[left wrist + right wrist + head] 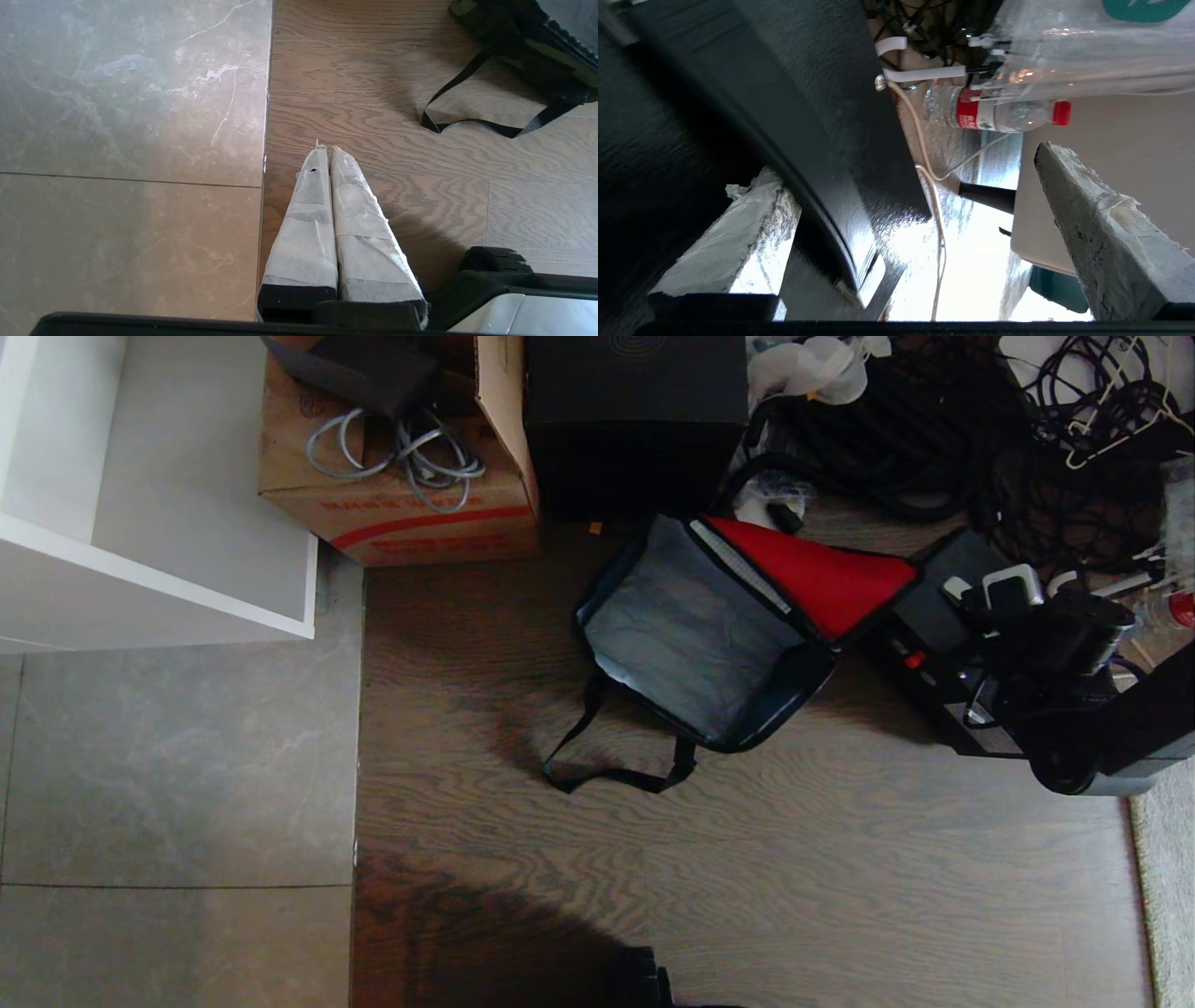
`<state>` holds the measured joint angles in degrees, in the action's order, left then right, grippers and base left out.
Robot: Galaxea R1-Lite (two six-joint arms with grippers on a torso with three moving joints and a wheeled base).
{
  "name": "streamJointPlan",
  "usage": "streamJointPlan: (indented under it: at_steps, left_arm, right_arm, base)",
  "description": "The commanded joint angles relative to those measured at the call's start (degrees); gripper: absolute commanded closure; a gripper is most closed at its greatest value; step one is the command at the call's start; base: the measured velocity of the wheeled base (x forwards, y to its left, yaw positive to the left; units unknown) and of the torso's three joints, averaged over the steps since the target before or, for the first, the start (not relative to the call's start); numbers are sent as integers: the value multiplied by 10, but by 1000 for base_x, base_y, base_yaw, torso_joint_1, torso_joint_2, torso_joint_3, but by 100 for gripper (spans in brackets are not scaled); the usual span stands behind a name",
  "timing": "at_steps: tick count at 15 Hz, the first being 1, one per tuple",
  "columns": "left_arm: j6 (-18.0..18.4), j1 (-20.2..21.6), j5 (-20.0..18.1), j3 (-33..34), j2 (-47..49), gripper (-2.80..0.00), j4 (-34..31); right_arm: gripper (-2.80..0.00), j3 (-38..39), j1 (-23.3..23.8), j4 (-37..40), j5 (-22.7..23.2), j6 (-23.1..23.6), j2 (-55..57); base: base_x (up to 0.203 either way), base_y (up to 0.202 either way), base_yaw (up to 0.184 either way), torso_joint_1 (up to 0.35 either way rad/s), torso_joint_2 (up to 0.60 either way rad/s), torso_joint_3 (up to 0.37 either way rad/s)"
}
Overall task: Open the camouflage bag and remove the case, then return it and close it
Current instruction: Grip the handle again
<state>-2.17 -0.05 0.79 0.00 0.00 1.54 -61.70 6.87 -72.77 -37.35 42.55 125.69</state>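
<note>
Right gripper is being held w/ fingers spread wide, straddling the edge of the case; nothing is clamped yet. One taped finger is lying against the case's black face, the other is standing clear on the far side. The case is lying on the wood floor just beside the camouflage bag, on the side of its red flap, touching or nearly so. The bag is lying unzipped, grey lining showing, nothing inside.

Judged step: the case is being regrasped for return to the bag. For a good grip, fingers should be pushed deeper over the case edge before being closed, so the hard shell isn't slipping out. Wrist should be kept clear of the cables beyond the case.

Left gripper is being kept parked, fingers pressed together, on the bag's strap side.
</note>
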Motion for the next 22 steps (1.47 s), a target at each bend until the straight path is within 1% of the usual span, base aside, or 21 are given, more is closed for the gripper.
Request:
streamJointPlan:
  at_steps: [1, 7, 11, 14, 15, 17, 22]
  left_arm:
    - [0, 0, 0, 4, 0, 0, 0]
    - [0, 0, 0, 4, 0, 0, 0]
    - [0, 0, 0, 4, 0, 0, 1]
    - [0, 0, 0, 4, 0, 0, 1]
    - [0, 0, 0, 4, 0, 0, 1]
    - [0, 0, 0, 4, 0, 0, 1]
    - [0, 0, 0, 4, 0, 0, 1]
  right_arm:
    - [-280, -24, 7, 1, -5, 2, 25]
    - [-280, -106, 28, 35, -9, 2, 59]
    - [-280, -153, 37, 74, -9, 2, 85]
    - [-280, -158, 45, 75, -1, 9, 98]
    - [-280, -160, 45, 77, 8, 10, 101]
    - [-280, -163, 45, 87, 41, 11, 104]
    - [-280, -158, 45, 88, 74, 16, 103]
  base:
    - [0, 0, 0, 0, 0, 0]
    - [0, 0, 0, 0, 0, 0]
    - [0, 0, 0, 0, 0, 0]
    - [0, 0, 0, 0, 0, 0]
    - [0, 0, 0, 0, 0, 0]
    - [0, 0, 0, 0, 0, 0]
    - [0, 0, 0, 0, 0, 0]
